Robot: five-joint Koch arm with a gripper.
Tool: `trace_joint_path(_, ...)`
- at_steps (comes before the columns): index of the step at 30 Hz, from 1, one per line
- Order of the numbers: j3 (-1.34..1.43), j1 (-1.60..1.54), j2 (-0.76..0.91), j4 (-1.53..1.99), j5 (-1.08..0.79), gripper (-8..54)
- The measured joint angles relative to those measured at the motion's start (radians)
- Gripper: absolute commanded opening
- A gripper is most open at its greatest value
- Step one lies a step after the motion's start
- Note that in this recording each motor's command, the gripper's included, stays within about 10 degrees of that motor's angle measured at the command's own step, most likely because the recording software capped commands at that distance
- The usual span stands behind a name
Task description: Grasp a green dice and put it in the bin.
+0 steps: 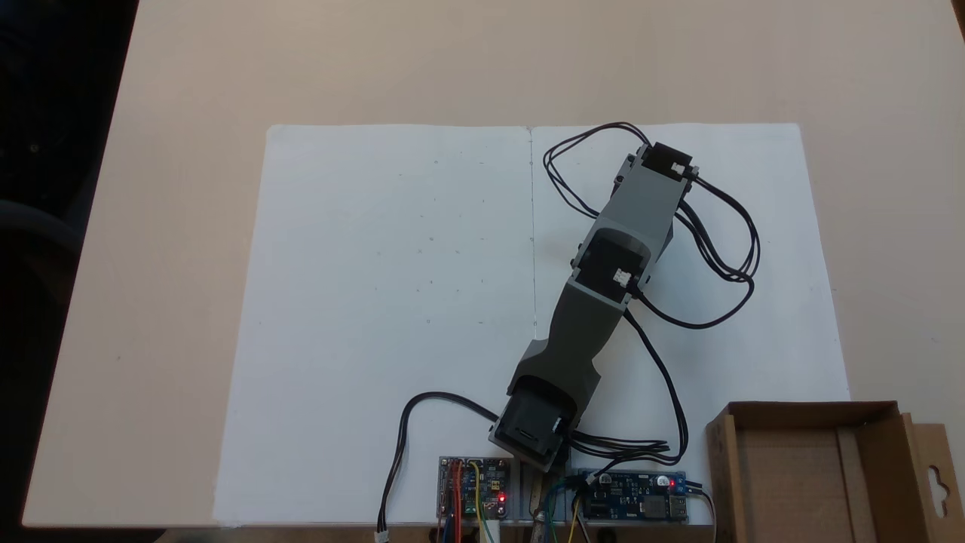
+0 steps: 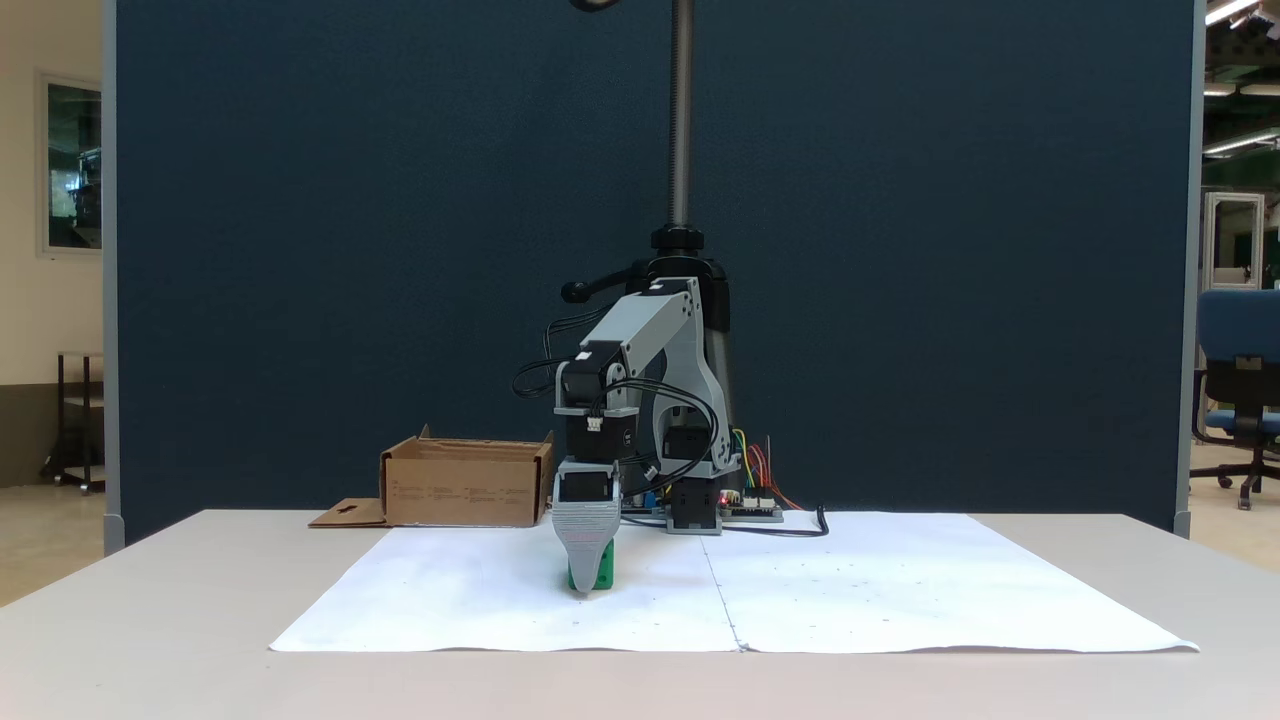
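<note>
Gripper (image 2: 588,578) down at the paper, and we see it from the front in a fixed view: one broad grey ribbed jaw faces the camera, its tip tapering almost to the sheet, and the other jaw sits behind it, so we cannot tell whether it is spread or pinching. Right behind that tip we catch the green dice (image 2: 601,577), bright green peeking out on both sides of the grey point, resting on the white paper (image 2: 900,590) and touching or very nearly touching the jaw. Moving up, we follow the arm (image 2: 640,350) bending over from its base, black cables (image 2: 690,420) looping around the joints. From the view above, the arm (image 1: 603,279) stretches diagonally across the right-hand sheet of the white paper (image 1: 377,302), its body covering the spot where the dice lies. At the arm's base we spot two circuit boards (image 1: 633,494) with small red lights glowing. Off to the side stands the bin (image 1: 810,467), brown cardboard, open on top, its flap with the hang-hole cutout lying flat beside it; from the front the bin (image 2: 465,485) sits well apart from the gripper, back and to the left. All of it rests on the pale table (image 1: 188,151), with a dark blue partition (image 2: 350,250) behind.
</note>
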Motion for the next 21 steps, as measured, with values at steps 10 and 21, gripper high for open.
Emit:
trace_joint_path(10,0.018,0.002,0.003,-0.02,-0.014,35.0)
trace_joint_path(21,0.052,0.021,0.023,-0.078,-0.015,23.6)
